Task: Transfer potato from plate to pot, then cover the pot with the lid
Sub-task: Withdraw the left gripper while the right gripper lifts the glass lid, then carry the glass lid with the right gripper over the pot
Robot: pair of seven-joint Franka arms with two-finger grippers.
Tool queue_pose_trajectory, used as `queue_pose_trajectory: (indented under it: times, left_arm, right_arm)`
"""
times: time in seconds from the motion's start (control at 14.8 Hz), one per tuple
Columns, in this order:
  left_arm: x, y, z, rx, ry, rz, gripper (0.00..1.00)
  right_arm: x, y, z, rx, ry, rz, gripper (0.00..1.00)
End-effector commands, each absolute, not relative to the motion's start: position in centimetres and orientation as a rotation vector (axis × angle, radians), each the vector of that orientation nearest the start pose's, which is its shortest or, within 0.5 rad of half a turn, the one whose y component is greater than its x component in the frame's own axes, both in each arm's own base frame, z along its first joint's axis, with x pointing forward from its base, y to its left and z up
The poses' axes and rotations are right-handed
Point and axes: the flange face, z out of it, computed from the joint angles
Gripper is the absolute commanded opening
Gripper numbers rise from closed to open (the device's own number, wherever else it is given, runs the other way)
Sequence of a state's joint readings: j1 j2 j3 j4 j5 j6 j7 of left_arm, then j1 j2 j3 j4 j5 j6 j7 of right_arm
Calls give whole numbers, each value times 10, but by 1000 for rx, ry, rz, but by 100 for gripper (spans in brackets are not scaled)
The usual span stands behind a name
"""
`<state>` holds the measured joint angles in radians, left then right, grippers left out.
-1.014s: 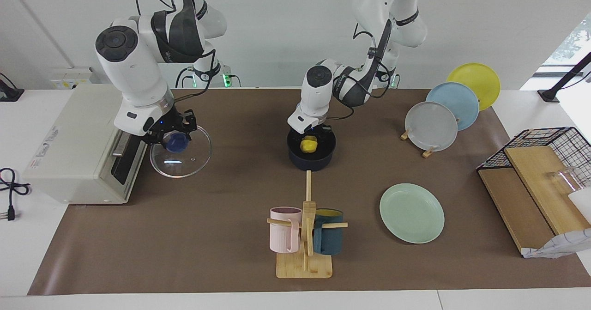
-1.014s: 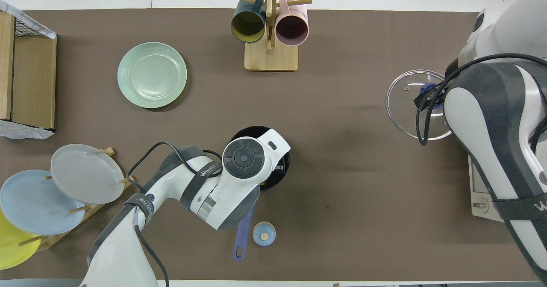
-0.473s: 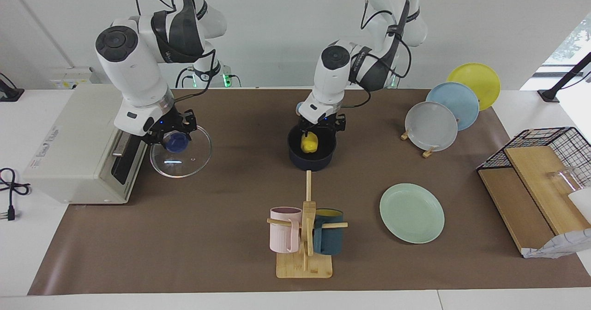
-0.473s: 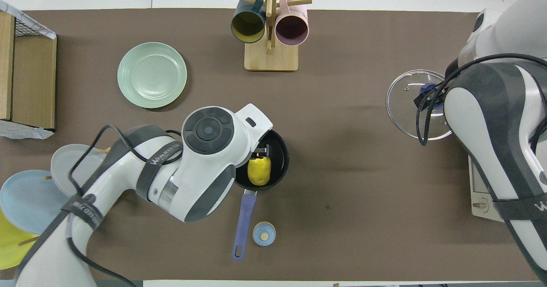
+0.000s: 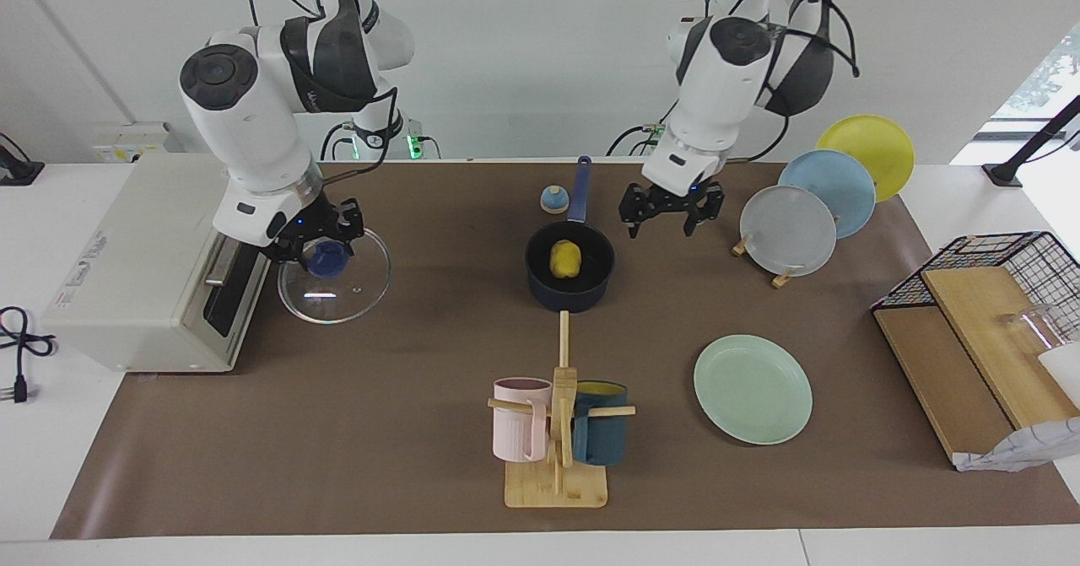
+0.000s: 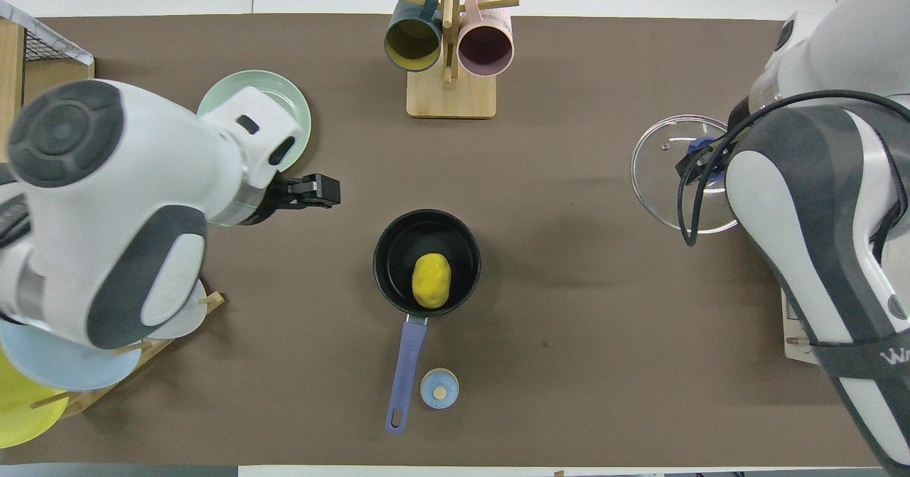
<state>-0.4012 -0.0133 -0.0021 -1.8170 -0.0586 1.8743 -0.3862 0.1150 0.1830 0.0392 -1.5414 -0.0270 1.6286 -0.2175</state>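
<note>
The yellow potato [image 5: 566,260] [image 6: 431,281] lies inside the dark navy pot [image 5: 570,295] [image 6: 389,248], whose blue handle [image 6: 403,374] points toward the robots. My left gripper [image 5: 671,214] [image 6: 328,192] hangs open and holds nothing, over the mat between the pot and the upright plates. The mint-green plate [image 5: 753,389] [image 6: 297,104] is bare; the left arm partly covers it in the overhead view. The glass lid [image 5: 336,286] [image 6: 665,178] is at the right arm's end of the table. My right gripper [image 5: 325,248] is shut on its blue knob.
A small blue bell [image 5: 553,200] [image 6: 439,389] sits beside the pot handle. A wooden mug stand [image 5: 557,431] holds a pink and a teal mug. A rack of upright plates [image 5: 789,230], a white appliance [image 5: 143,262] beside the lid, and a wire basket [image 5: 1004,254] with boards line the ends.
My left gripper opened, let go of the potato in the pot, then rose and drew away toward the left arm's end. The lid shifted slightly toward the pot in my right gripper.
</note>
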Motion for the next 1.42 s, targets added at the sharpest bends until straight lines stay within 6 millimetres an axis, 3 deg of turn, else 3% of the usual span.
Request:
queue_pose_trajectory:
  times: [0.0, 0.2, 0.34, 0.47, 0.61, 0.74, 0.81, 0.95, 1.08, 1.35]
  left_arm:
    - [526, -161, 585, -3200, 40, -73, 100]
    - [537, -92, 617, -3192, 61, -75, 100]
    - [539, -63, 620, -3187, 91, -65, 100]
    - [536, -40, 626, -3183, 119, -81, 100]
    - [536, -26, 626, -3182, 92, -68, 100]
    - [536, -23, 626, -3183, 80, -65, 100]
    - [534, -20, 626, -3164, 69, -51, 100]
    - [526, -23, 632, -3125, 84, -17, 100]
    - [517, -24, 631, -3121, 76, 59, 100]
    - [510, -42, 629, -3119, 37, 101, 100]
  right_arm:
    - [594, 137, 559, -3117, -530, 145, 0]
    - [578, 195, 562, -3122, -471, 122, 0]
    - [564, 246, 563, -3078, -337, 71, 0]
    - [538, 302, 562, -3083, -366, 43, 0]
    - [519, 337, 544, -3089, -303, 35, 0]
    - [505, 377, 503, -3052, -313, -76, 0]
    - [498, 387, 496, -3032, -331, -117, 0]
    - [492, 386, 491, -3050, -339, -77, 0]
    - [474, 404, 482, -3033, -392, -99, 0]
    - [480, 408, 474, -3027, -389, -121, 0]
